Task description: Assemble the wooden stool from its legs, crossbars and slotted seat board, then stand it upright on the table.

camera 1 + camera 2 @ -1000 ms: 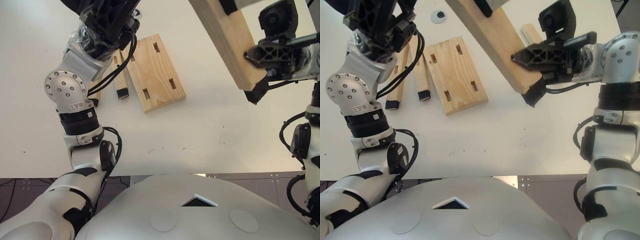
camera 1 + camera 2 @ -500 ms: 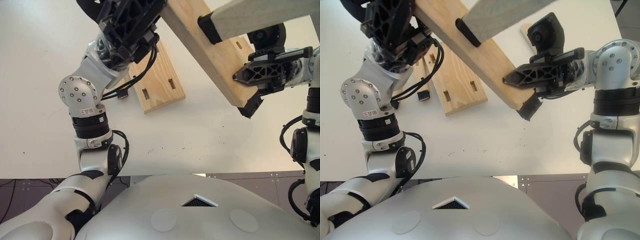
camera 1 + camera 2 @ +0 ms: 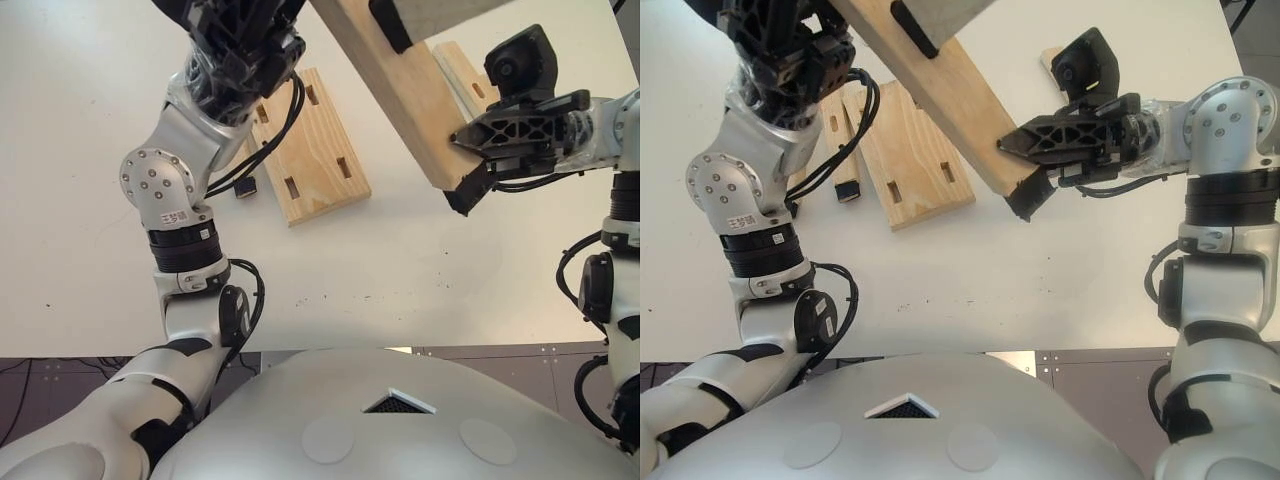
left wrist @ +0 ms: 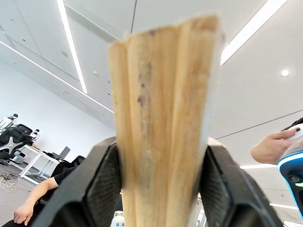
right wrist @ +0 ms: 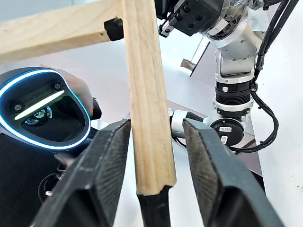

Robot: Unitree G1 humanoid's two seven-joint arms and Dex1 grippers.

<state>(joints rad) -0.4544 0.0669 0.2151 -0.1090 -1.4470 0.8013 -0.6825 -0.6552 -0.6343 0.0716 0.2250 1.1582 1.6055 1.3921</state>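
Note:
A wooden leg (image 3: 410,90) with a black foot cap (image 3: 462,195) and a crossbar (image 3: 420,12) joined to it hangs tilted above the table. My right gripper (image 3: 462,150) is shut on the leg just above the cap; the right wrist view has the leg (image 5: 147,109) between the black fingers (image 5: 109,165). My left gripper (image 4: 161,179) is shut on another end of the same frame (image 4: 163,118), high up. The slotted seat board (image 3: 310,145) lies flat on the table under the frame. Loose legs (image 3: 245,172) lie beside it, partly hidden by my left arm.
One more loose wooden piece (image 3: 1055,60) lies on the white table behind my right gripper. The table's front edge (image 3: 320,345) runs close to me, with bare surface (image 3: 380,270) between it and the seat board.
Both arms have swung the held frame: its capped end has moved left, closer over the seat board. My left arm has shifted rightward.

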